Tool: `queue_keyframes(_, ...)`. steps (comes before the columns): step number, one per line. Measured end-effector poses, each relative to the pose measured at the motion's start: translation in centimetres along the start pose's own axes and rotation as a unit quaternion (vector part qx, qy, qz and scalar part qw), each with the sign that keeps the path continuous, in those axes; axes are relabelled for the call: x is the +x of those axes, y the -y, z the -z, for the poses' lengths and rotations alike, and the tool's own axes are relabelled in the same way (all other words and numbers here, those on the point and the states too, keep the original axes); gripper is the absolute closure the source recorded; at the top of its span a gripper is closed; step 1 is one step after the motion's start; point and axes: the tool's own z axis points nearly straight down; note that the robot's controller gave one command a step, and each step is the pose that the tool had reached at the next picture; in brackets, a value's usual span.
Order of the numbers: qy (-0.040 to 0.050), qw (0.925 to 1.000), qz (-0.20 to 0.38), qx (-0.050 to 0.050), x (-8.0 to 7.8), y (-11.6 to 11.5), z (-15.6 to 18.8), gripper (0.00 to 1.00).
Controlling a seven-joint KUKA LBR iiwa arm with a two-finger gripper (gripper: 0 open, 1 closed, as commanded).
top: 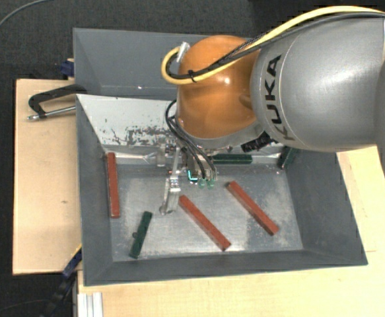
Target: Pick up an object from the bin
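My gripper (170, 202) hangs below the orange wrist cover, low over the bin floor near its middle. Its metal tip is just left of the upper end of a red-brown bar (204, 222) that lies slanting on the floor. Nothing shows in the gripper. A short dark green bar (139, 234) lies in front of it to the left. A second red-brown bar (252, 207) lies slanting to the right.
A third red-brown bar (113, 185) lies lengthwise along the bin's left wall. Along the back wall, partly under the arm, lie a green bar (232, 158) and another green piece (286, 158). The arm covers the bin's back right.
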Motion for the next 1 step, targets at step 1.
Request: queue_keyframes(1, 0.0012, 0.9871, 0.160, 0.001, 3.29, 0.62, -9.68, 0.00)
